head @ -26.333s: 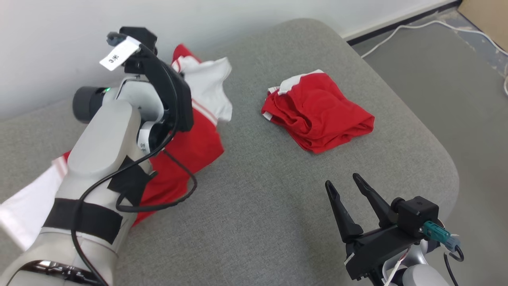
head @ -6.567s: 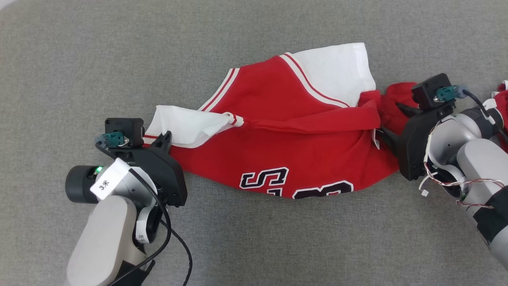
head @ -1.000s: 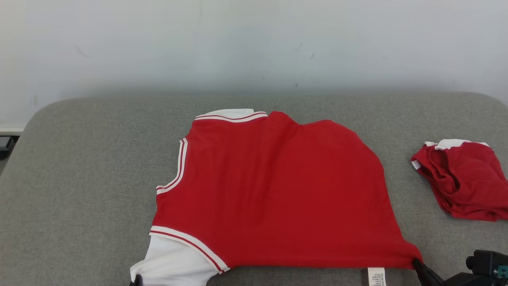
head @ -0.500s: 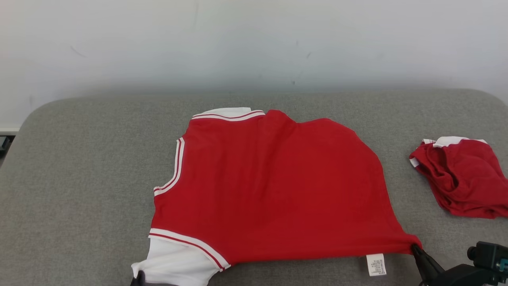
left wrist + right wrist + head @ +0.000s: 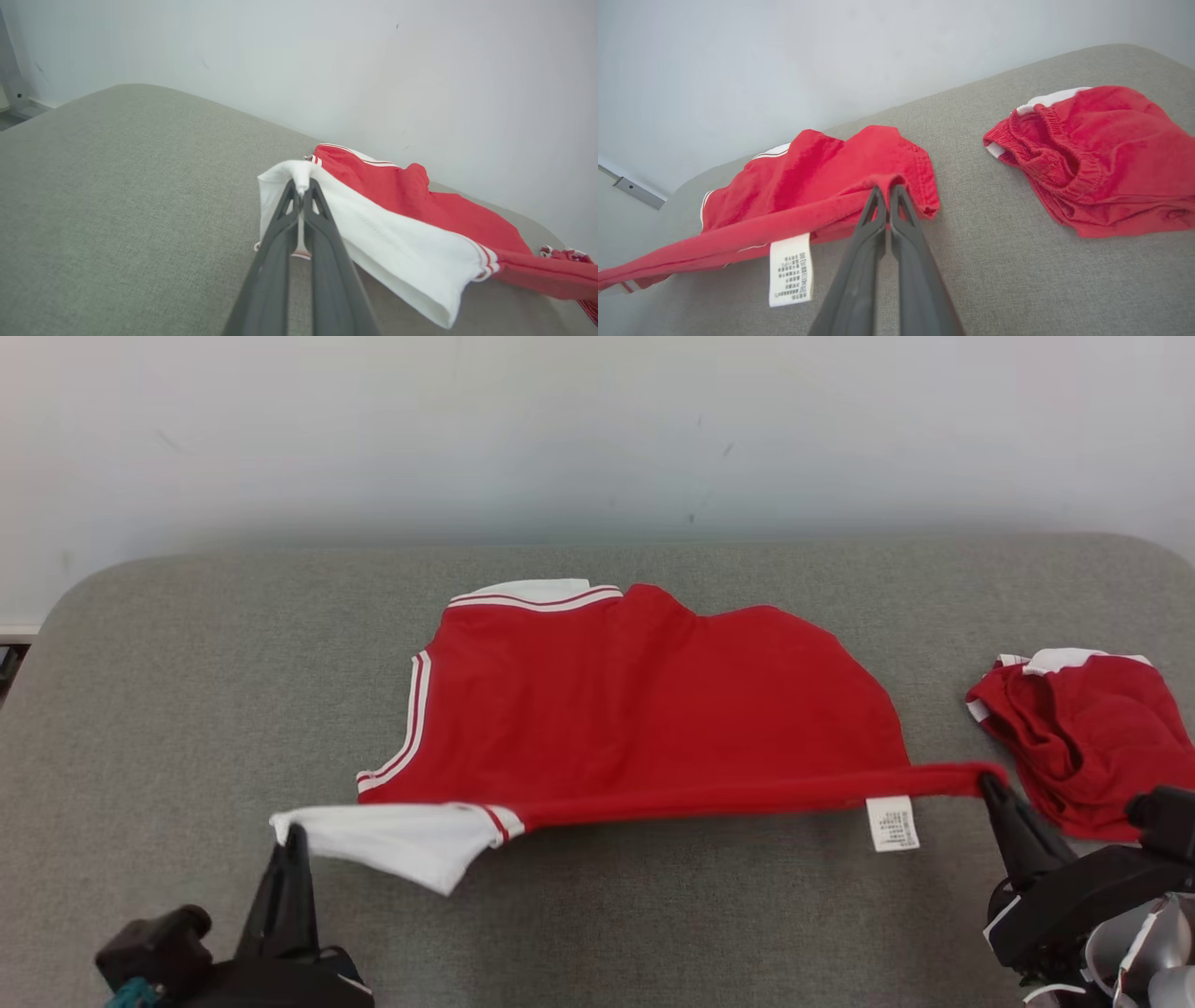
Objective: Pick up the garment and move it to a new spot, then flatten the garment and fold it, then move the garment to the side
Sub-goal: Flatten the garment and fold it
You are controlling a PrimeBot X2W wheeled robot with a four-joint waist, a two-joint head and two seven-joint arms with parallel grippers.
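Shirt: I see the red shirt point(image 5: 653, 700) with white trim in the middle of the grey cushion point(image 5: 187, 663). Its far part lies flat, and its near edge is held up off the cushion, pulled into a line between my two grippers.
Left gripper: my left gripper point(image 5: 301, 186) is closed, with the white corner of the shirt pinched between its fingertips.
Right gripper: my right gripper point(image 5: 887, 189) is clamped tight on the red corner at the shirt's right end.
Tag: a white care tag point(image 5: 892, 823) hangs from the raised edge, just beside the right gripper.
Shorts: a folded pair of red shorts point(image 5: 1083, 737) lies on the cushion to the right, near the shirt's right end but not touching it.
Wall: a pale wall point(image 5: 560, 429) stands behind the cushion.
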